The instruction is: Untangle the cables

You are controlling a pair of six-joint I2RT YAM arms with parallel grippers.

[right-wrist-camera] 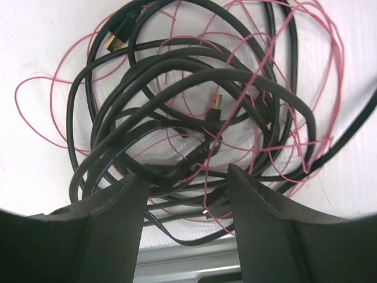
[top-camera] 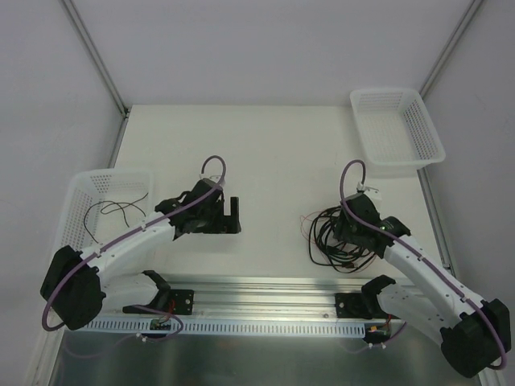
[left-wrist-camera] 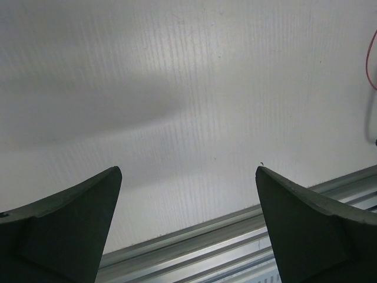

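The cables point(top-camera: 326, 233) lie as a tangled bundle on the white table at the right: several looped black ones with small plug ends and one fine red wire. In the right wrist view the bundle point(right-wrist-camera: 194, 100) fills the frame. My right gripper point(top-camera: 346, 241) is low over the bundle's near side. It point(right-wrist-camera: 188, 177) is open, and black strands and the red wire pass between its fingers point(right-wrist-camera: 118, 224). My left gripper point(top-camera: 235, 215) hangs over bare table left of the bundle. It point(left-wrist-camera: 188, 177) is open and empty. The red wire point(left-wrist-camera: 371, 59) shows at that view's right edge.
A white basket point(top-camera: 80, 189) at the left edge holds a thin black wire point(top-camera: 121, 211). A second white basket point(top-camera: 418, 157) stands at the back right. An aluminium rail point(top-camera: 265, 289) runs along the table's near edge, also in the left wrist view point(left-wrist-camera: 224, 242).
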